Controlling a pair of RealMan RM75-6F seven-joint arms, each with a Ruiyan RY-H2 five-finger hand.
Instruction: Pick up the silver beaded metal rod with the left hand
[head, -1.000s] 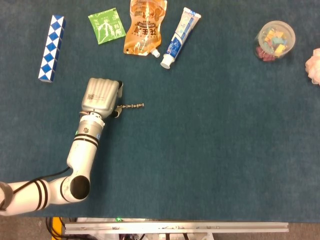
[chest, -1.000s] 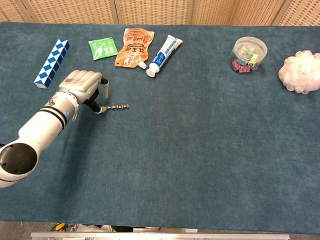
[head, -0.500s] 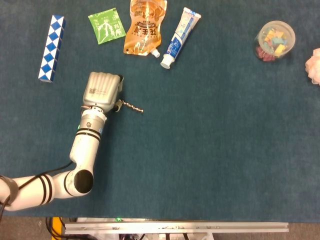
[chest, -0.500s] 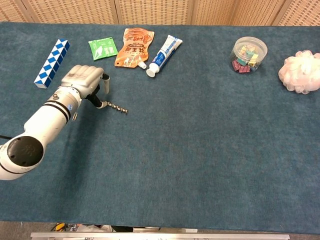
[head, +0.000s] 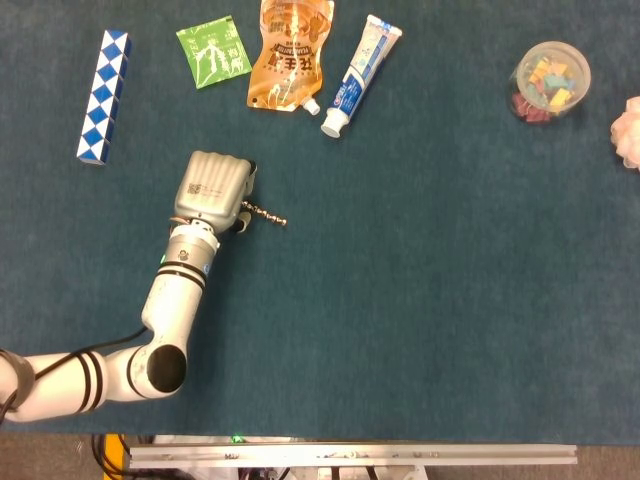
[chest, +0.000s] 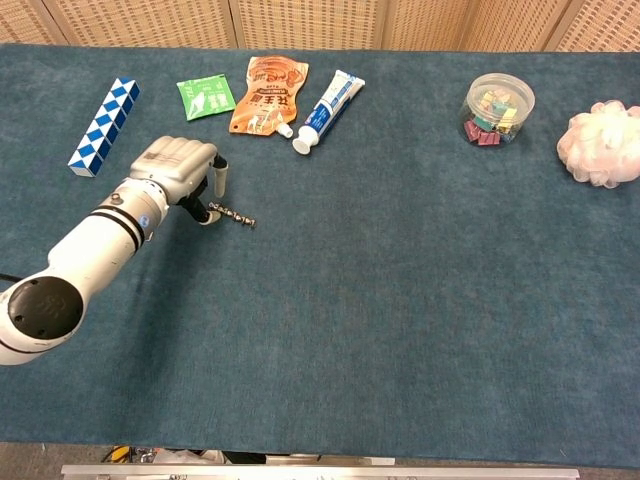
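The silver beaded metal rod (head: 268, 215) lies slanted on the blue cloth, also seen in the chest view as the rod (chest: 236, 217). My left hand (head: 213, 190) sits over its left end, back of the hand up and fingers curled down. In the chest view the left hand (chest: 180, 170) has its thumb hanging beside the curled fingers, and the rod's left end lies between them. The rod's right part sticks out free to the right. Whether the fingers actually grip the rod is hidden. My right hand shows in neither view.
At the back stand a blue-white folding puzzle (head: 103, 82), a green sachet (head: 213, 51), an orange pouch (head: 291, 55) and a toothpaste tube (head: 360, 75). A clear tub of clips (head: 549, 81) and a pink puff (chest: 603, 146) are at the far right.
The rod swung from level to slanted as the hand shifted. Then the hand slid right over the rod's left end, while the rod's right tip stayed put.
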